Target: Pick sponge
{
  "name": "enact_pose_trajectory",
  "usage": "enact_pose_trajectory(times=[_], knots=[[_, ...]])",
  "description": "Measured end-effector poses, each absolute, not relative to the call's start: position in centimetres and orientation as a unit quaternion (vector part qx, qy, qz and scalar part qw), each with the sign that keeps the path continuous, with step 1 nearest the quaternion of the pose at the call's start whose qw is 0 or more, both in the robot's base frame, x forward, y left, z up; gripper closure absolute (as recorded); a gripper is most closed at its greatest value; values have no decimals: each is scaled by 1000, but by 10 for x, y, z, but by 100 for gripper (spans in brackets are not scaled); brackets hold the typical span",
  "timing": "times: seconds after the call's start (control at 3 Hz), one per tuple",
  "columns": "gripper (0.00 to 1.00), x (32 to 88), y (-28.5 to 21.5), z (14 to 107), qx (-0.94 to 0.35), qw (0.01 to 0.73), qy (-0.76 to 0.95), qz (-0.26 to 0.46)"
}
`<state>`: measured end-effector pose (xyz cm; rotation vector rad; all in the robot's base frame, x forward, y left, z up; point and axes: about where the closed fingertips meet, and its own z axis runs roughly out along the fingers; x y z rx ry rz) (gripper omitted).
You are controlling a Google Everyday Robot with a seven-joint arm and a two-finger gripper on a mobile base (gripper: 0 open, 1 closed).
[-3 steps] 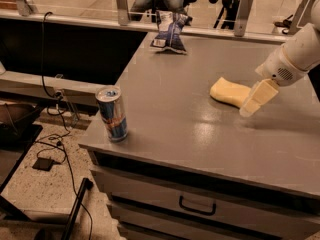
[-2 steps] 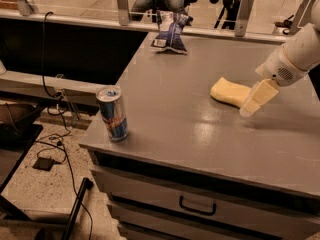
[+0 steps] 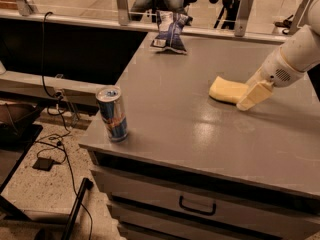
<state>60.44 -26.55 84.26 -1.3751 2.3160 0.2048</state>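
The sponge (image 3: 226, 90) is a pale yellow foam block lying flat on the grey table (image 3: 200, 129), right of centre. My gripper (image 3: 253, 96) comes in from the right on a white arm and is low at the table surface. It sits against the sponge's right end and hides that end. The sponge rests on the table.
A blue and silver drink can (image 3: 112, 114) stands near the table's front left corner. A blue chip bag (image 3: 170, 31) lies at the far edge by a glass railing. Drawers with a handle (image 3: 197, 206) are below the front edge. Cables lie on the floor at the left.
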Motion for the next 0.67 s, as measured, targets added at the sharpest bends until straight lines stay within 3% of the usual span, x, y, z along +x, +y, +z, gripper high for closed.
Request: enact_pose_trajectory(times=[0.33, 0.67], knots=[[62, 605, -264, 841, -498, 217, 836, 75], [94, 605, -261, 842, -499, 219, 835, 81]])
